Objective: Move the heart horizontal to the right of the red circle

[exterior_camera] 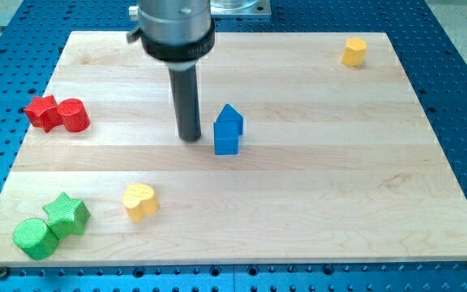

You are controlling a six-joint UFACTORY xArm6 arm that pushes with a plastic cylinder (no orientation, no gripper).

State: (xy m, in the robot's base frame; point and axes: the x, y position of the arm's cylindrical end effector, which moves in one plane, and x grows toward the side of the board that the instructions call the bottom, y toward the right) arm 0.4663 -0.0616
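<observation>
My tip [190, 138], having no hand to spread, is resting beside the blue block [227, 130], far from the yellow heart [139, 200], seemingly light, rigid, best pushed on its right side toward the red circle [73, 115].

Board [314, 162] pale smooth wood, visible grain; yellow heart [140, 201] matt plastic; rod [189, 101] dark, matt.

A: Colours, go: yellow heart [139, 201] low on a pale wood board [314, 186], plain stripes of grain.

B: Red circle [73, 115] and red star [42, 112] at the view's left. Green circle [34, 238] and green star [67, 214] below.

A: Blue block [227, 130] at centre, yellow block [353, 51] up top. My tip [190, 138] is dark grey, and the table [460, 73] is blue, dotted with holes.
</observation>
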